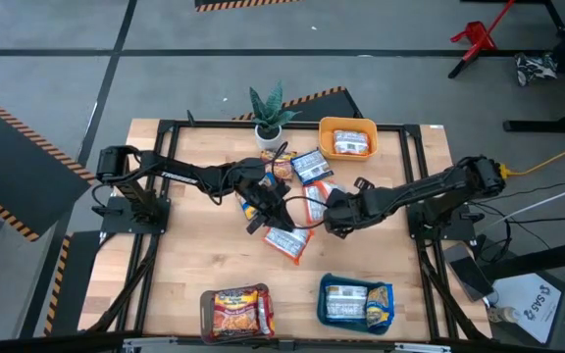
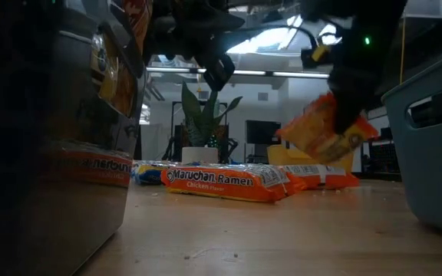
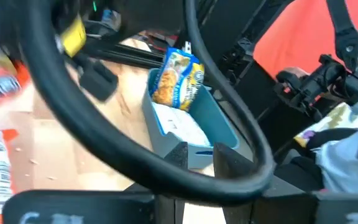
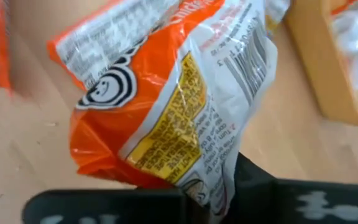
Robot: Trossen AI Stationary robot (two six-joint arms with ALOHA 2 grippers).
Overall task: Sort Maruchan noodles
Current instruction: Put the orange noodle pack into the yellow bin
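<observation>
Currently the right gripper (image 4: 229, 186) is clamped on 1 orange Maruchan packet (image 4: 166, 93) by its edge, so the slick wrapper could slip free in transit; left gripper's (image 1: 256, 208) state unclear.

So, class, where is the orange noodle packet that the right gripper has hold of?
The orange noodle packet hangs above mid-table in the right gripper, lifted clear of the wood in the low view, right of the loose packets.
</observation>
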